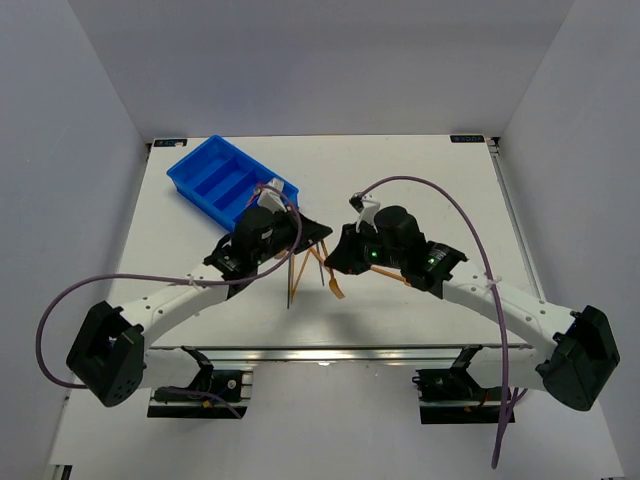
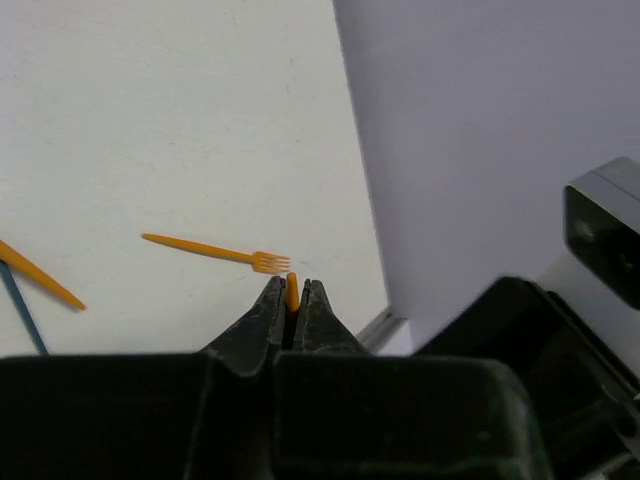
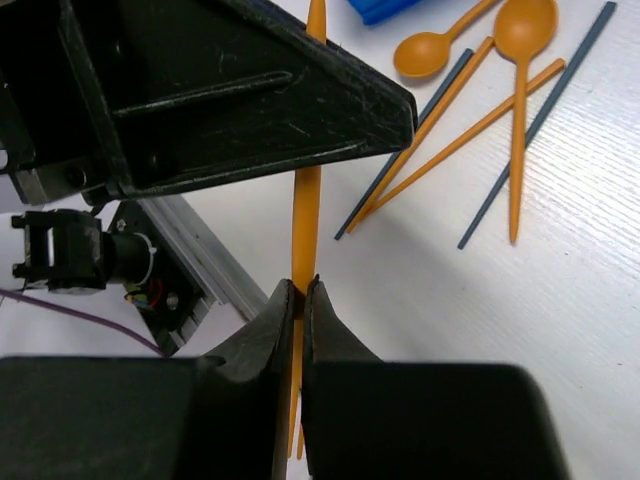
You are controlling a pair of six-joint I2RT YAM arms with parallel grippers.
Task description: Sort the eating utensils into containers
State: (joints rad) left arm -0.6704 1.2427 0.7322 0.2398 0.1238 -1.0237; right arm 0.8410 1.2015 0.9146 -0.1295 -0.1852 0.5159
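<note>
A thin orange utensil (image 3: 306, 220) is pinched at both ends. My right gripper (image 3: 303, 290) is shut on its lower part, and split orange ends show below the jaws. Its shaft runs up behind the black body of my left gripper (image 3: 250, 100). In the left wrist view my left gripper (image 2: 291, 290) is shut on the utensil's orange tip (image 2: 292, 292). In the top view the two grippers meet above the table's middle, left gripper (image 1: 315, 238) and right gripper (image 1: 338, 255). The blue divided tray (image 1: 225, 180) sits at the back left.
Loose utensils lie under the grippers: orange spoons (image 3: 425, 52) (image 3: 522, 30), dark grey sticks (image 3: 400, 160) and orange sticks (image 1: 292, 280). An orange fork (image 2: 215, 250) lies apart on the white table, with an orange stick (image 2: 40, 275) and a blue stick (image 2: 22, 315) to its left.
</note>
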